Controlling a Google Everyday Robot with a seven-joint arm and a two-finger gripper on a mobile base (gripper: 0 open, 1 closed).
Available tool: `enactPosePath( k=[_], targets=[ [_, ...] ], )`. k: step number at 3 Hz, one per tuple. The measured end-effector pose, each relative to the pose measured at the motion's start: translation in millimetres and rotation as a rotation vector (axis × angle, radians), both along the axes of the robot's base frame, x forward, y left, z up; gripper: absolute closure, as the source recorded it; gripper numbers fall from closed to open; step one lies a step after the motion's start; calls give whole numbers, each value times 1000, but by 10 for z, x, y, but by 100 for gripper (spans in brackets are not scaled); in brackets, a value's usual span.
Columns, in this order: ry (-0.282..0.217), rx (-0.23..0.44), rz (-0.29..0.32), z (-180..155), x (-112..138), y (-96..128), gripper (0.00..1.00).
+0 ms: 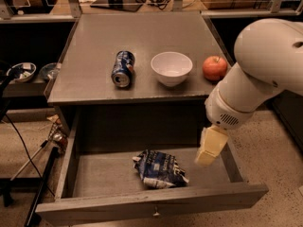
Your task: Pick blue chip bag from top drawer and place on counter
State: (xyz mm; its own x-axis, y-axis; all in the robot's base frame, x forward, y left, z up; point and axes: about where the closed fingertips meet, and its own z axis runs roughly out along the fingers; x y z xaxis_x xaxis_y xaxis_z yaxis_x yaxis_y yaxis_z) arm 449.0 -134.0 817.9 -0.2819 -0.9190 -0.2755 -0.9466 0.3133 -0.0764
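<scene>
Here jaws, state unclear, hover near blue chip bag (158,170) in top drawer (97,178); bowl (171,68), apple (215,68) above.

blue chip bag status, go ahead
Gripper above right side of top drawer. Blue chip bag lies mid-drawer, left of gripper, not touched. Nothing between them.

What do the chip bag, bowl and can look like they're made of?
Chip bag: likely thin foil or plastic film, sharply crumpled. Bowl: smooth white, ceramic or plastic. Can: probably metal, silvery end. The pincer hangs over the right end of the drawer, beside the bag.
</scene>
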Motion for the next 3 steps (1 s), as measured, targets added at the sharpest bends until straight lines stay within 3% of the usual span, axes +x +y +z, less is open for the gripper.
enactPosePath(
  k=[2, 3],
  targets=[
    [56, 51, -47, -425, 0, 387, 0],
    [66, 54, -47, -466, -22, 418, 0]
  ],
)
